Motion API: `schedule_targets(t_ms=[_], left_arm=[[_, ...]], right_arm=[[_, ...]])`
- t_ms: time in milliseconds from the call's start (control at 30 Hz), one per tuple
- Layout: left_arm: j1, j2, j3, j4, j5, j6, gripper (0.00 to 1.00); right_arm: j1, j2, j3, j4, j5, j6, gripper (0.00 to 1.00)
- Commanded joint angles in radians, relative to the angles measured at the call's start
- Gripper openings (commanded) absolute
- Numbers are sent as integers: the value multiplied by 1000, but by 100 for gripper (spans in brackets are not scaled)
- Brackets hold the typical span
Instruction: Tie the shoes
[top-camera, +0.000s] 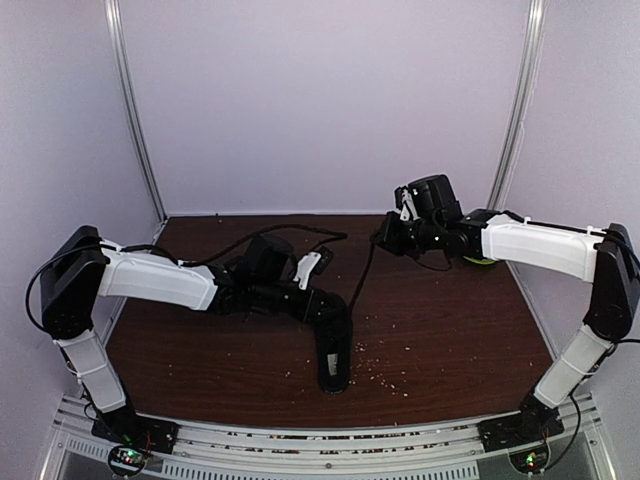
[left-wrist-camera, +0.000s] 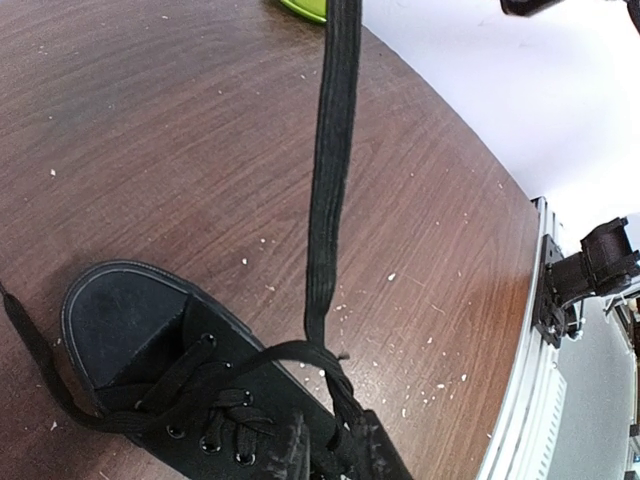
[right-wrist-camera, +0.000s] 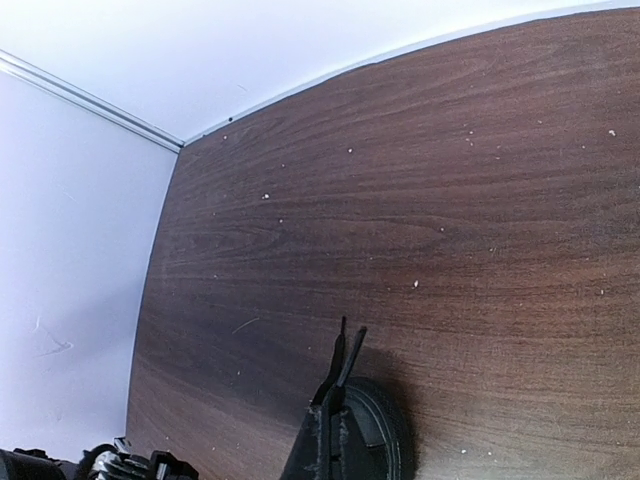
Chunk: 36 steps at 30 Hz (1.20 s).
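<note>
Black lace (left-wrist-camera: 330, 180), limp and thin, taut off the shoe (left-wrist-camera: 200, 400), right hand (top-camera: 383, 238) pinching its far end; left hand (top-camera: 308, 268) grip: can't tell.

Each arm has a white shell on its long link, the left arm (top-camera: 155, 278) at mid-left and the right arm (top-camera: 540, 248) at mid-right, with black elbows and wrists. A black cable (top-camera: 300, 235) loops out above the left wrist. The right gripper (top-camera: 385, 238) is black with a white tab. The left base (top-camera: 135, 432) and right base (top-camera: 515, 432), at the bottom edge, each show a green light.
</note>
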Motion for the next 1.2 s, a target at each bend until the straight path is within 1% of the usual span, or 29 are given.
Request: schedule_targets(t_ms=[0,300,600,900,1033,1167], left_arm=[[5,19,30,17,37,16,22],[-13,30,38,-17,55,19,38],[-21,70,91,-34,70,14,47],[-22,119,150,-87,71,20,48],[-24,126,149,-90,70,17,47],[-24,133,155,-90,67,13,43]], right_arm=[[-5,-26,46,-12,18,-10,0],[-6,-27,93,-18,13,-14,0],[-6,-32,110,-23,5,-15,0],[-6,-48,131,-31,6,-18,0],[-5,-52,136,-30,1,-17,0],[-6,-54,144,-29,-3,-17,0]])
